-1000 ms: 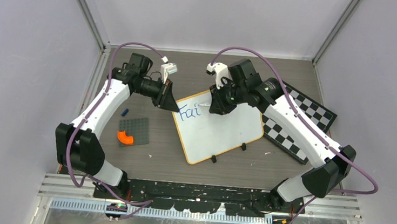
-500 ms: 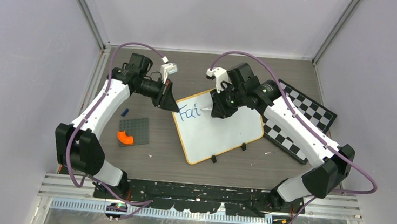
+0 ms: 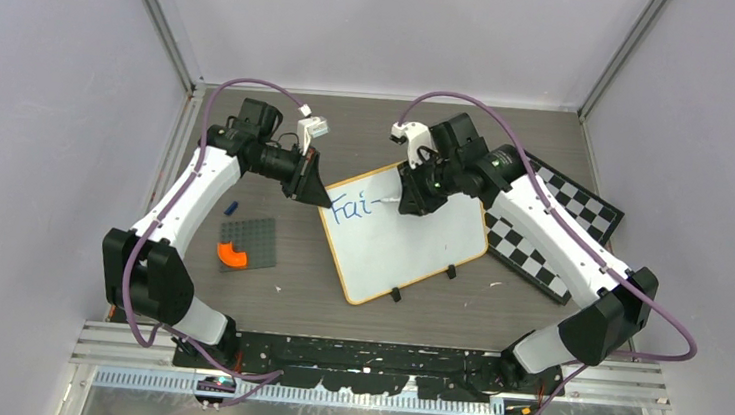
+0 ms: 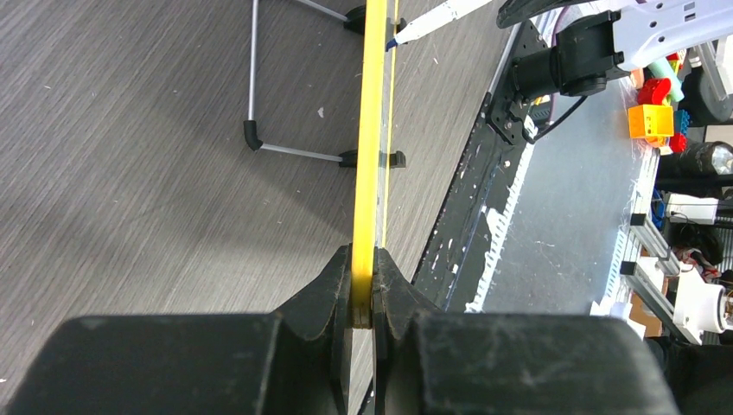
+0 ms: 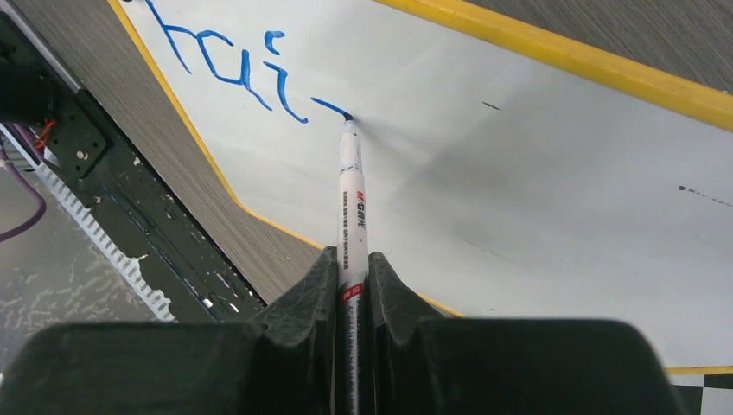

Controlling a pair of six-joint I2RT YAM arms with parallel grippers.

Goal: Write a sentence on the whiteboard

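The whiteboard point(image 3: 411, 241) with its orange-yellow frame lies tilted at mid-table, with blue letters "Fai" and a short dash at its upper left. My left gripper point(image 3: 322, 202) is shut on the board's left corner; the left wrist view shows the yellow frame edge point(image 4: 373, 156) pinched between the jaws. My right gripper point(image 3: 406, 203) is shut on a white marker point(image 5: 351, 207) whose blue tip touches the whiteboard point(image 5: 553, 199) at the end of the dash. The marker also shows in the top view point(image 3: 386, 202).
A black-and-white checkered board point(image 3: 557, 229) lies right of the whiteboard, partly under it. A grey baseplate point(image 3: 248, 242) with an orange piece point(image 3: 232, 254) sits at the left, with a small blue item point(image 3: 230, 206) beside it. The enclosure walls surround the table.
My right gripper has moved the marker rightward across the board. A short blue dash now follows "Fai". The left arm has held still on the frame.
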